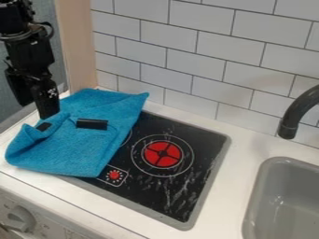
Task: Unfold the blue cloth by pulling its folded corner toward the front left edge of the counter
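Right beneath the fingers (48, 111) lies the blue cloth (84, 145); whether they're clenched, I cannot tell

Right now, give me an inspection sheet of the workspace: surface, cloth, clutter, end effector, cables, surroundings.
Surface: white counter with an inset black stovetop; pale streaks and smears on the stovetop, around and below its red burner.
Cloth: blue cloth, creased and folded, covering the stovetop's left part and some counter.
Clutter: a dark oblong piece on the cloth; whether it is loose, I cannot tell.
End effector: black end effector down at the cloth's upper left; grip cannot be told.
Cables: a dark loop at the arm, upper left; otherwise nothing seen.
Surroundings: tiled wall behind, dark faucet and grey sink at right, knob at lower left.
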